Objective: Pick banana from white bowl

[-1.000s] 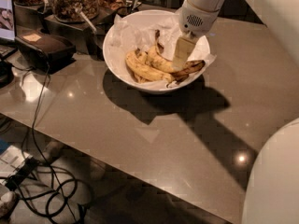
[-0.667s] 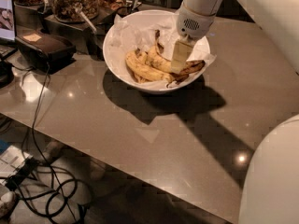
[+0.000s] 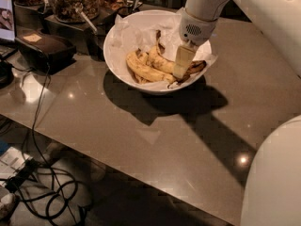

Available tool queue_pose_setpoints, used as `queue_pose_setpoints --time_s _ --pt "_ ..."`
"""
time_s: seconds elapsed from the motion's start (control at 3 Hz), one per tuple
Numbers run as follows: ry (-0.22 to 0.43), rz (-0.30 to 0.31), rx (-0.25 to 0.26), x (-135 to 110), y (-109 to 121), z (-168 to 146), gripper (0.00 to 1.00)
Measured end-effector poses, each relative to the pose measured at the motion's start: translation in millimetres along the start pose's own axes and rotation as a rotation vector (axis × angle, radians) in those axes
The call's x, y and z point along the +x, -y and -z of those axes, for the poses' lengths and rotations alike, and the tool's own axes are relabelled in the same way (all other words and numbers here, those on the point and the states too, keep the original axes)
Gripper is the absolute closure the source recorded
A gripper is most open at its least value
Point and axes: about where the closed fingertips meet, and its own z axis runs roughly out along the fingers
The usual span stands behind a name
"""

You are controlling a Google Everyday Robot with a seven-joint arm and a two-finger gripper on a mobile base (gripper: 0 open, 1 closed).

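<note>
The white bowl (image 3: 123,31), lined with crinkled white paper, stands on the grey-brown counter at the back centre. Several yellow, brown-spotted bananas lie in it: one long banana (image 3: 146,71) at the front and another (image 3: 162,62) behind it. My gripper (image 3: 179,74) reaches down into the right side of the bowl from the white arm above. Its tip rests at the right ends of the bananas and hides part of them. A darker banana end (image 3: 196,66) shows just right of the gripper.
Glass jars of nuts (image 3: 70,0) with scoops stand at the back left on a dark tray. A black box (image 3: 43,48) with a cable lies left of the bowl. A screen (image 3: 5,13) sits at the far left. Cables lie on the floor (image 3: 42,192) below the counter's front edge.
My gripper has come down a little deeper into the bowl, onto the bananas' right ends. The bowl and bananas have not moved.
</note>
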Motion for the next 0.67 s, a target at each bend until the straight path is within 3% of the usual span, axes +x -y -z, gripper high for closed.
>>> queue_pose_setpoints --time_s 0.67 --pt "-0.010 0.002 0.012 4.7 5.3 -0.7 0.45"
